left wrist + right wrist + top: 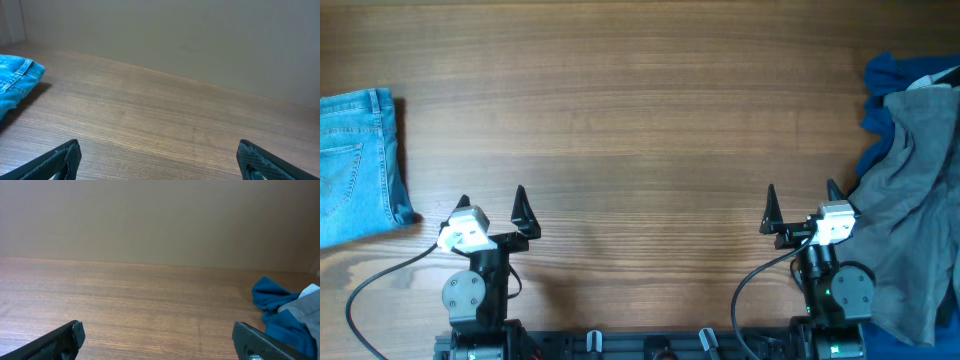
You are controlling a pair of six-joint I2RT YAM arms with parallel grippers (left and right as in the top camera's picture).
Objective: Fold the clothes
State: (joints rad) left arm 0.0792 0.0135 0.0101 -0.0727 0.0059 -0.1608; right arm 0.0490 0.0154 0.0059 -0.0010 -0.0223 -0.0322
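**Both claws wide and empty; clothes at opposite edges of the counter**

Jeans [358, 165]: light blue denim, lying flat in a compact folded block against the left edge of the counter [640, 110], partly cut off by the frame. Pocket stitching shows on top. The left wrist view catches the block's corner [17, 80] at far left.

Grey garment [910, 200]: loose and rumpled, heaped along the right edge and running down toward the right corner on the arms' side. Dark blue garment [890, 85]: crumpled just beyond the grey one, partly under it, also at the right edge. The right wrist view shows the blue cloth [272, 305] with a bit of grey [311, 305] over it.

Left gripper [492, 197]: by the edge where the arms are mounted, left of centre, jaws spread wide, nothing between them. It is near the jeans but not touching them. The wrist view confirms it [159, 150]: only bare wood between the tips.

Right gripper [801, 190]: same edge, right of centre, jaws spread wide and empty [157, 330]. One finger sits just beside the grey heap; I cannot tell whether it touches.
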